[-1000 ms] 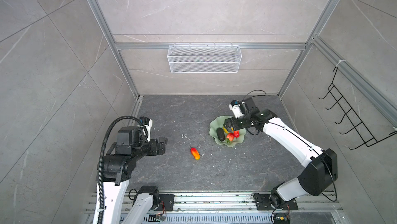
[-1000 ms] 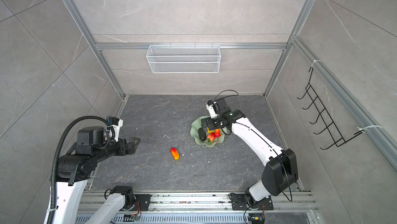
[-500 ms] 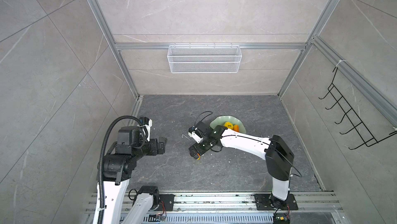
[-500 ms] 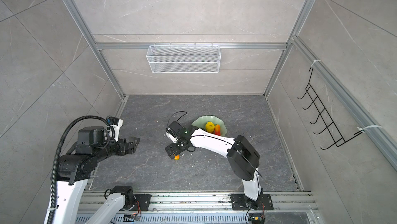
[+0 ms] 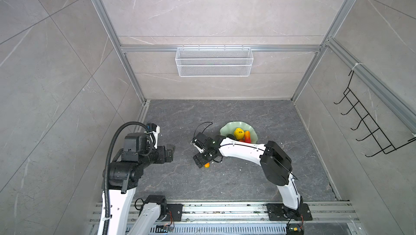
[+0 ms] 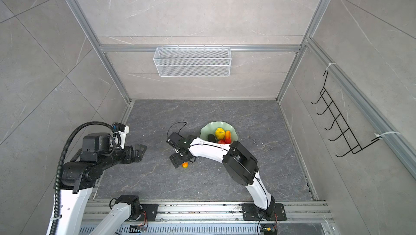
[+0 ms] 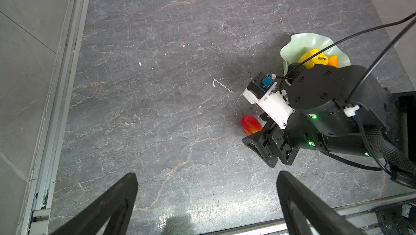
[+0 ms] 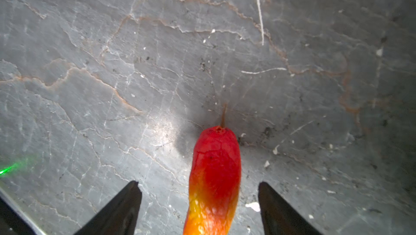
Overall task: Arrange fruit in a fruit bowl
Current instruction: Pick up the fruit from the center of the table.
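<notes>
- The fruit bowl is a shallow, pale mint-green dish with a wavy rim and a smooth, slightly glossy surface. It sits on the table, right of the middle.
- Four fruits lie in it:
  - A knobbly, round yellow fruit is near the centre.
  - A smooth red-orange long fruit touches the yellow one's right side.
  - A red strawberry lies at the near edge, partly hidden by the right arm.
  - A dark oval fruit sits left of the yellow one.
- The loose long fruit lies on the table outside the bowl, near its front-left. It is red at the stalk end and fades to orange and yellow. Its skin is faintly wrinkled, and it has a thin brown stalk.
- The right hand is low over this fruit, with one black finger on each side and a gap at both. It grips nothing.
- The left hand is well apart on the left side, above the table. Its fingers are spread wide with nothing between them.
- The table is a dark grey, stone-look slab with pale and rust-coloured veins and white specks.
- A white wire basket of fine mesh hangs on the back wall.
- A black hook rack of bent wire hangs on the right wall.
</notes>
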Controlling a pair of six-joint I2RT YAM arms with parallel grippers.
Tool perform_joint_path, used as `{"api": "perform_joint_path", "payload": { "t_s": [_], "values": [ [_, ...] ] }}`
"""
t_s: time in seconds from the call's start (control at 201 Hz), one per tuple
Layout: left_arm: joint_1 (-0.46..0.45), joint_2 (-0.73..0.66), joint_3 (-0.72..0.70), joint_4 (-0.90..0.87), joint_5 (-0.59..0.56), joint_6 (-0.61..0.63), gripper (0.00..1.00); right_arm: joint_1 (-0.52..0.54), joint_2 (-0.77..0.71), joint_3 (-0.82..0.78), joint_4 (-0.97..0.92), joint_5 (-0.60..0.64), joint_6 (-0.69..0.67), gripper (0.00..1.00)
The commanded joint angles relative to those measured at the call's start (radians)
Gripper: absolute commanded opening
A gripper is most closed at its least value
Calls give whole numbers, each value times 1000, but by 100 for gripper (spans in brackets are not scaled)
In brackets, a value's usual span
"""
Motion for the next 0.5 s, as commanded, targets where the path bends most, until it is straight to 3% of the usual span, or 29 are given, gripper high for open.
{"api": "perform_joint_path", "payload": {
  "t_s": [0.0,0.324,0.493],
  "values": [
    [1,1,-3,7,4,-3,100,0,32,-3,0,22,18,76],
    [1,-2,-3,-3,-3,2,100,0,77,37,3,19,15,60],
    [1,1,-5,2,-5,4,100,0,66,54,-11,15,10,45]
  ]
}}
